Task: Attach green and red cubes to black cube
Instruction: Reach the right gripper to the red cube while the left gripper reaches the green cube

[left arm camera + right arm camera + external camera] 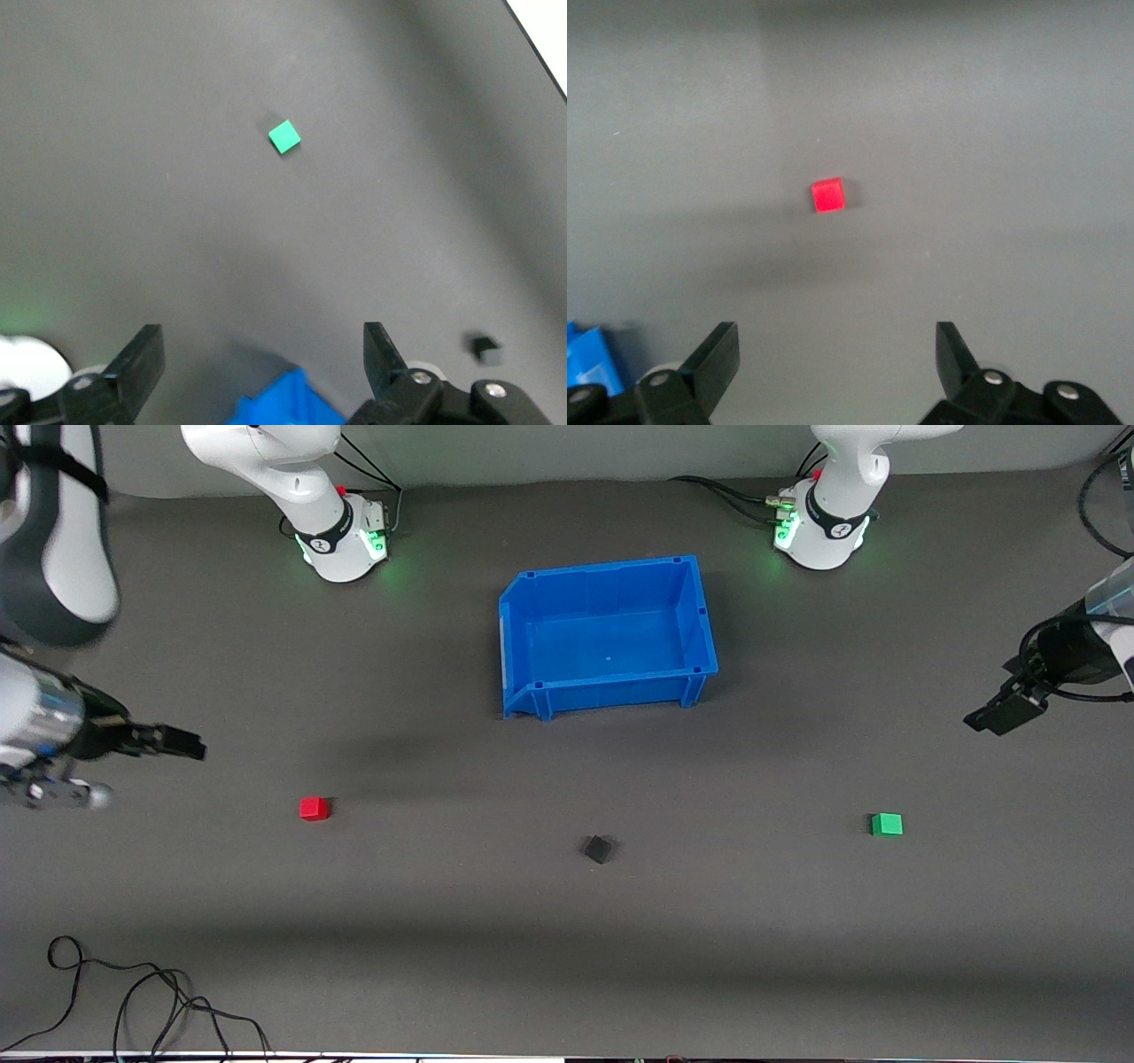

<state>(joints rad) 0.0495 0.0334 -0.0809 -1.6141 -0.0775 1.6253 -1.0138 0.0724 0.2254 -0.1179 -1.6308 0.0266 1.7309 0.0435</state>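
My right gripper [182, 742] hangs at the left edge of the front frame, fingers spread wide with nothing between them; the red cube [314, 808] lies on the table [443, 921] lower and toward centre, clear of the fingers. My left gripper [1001, 713] hangs at the right edge, also spread and empty; the green cube [887, 824] sits lower in the frame, well apart from it. The black cube [598, 849] rests between the two cubes at lower centre, below the blue bin [532, 589].
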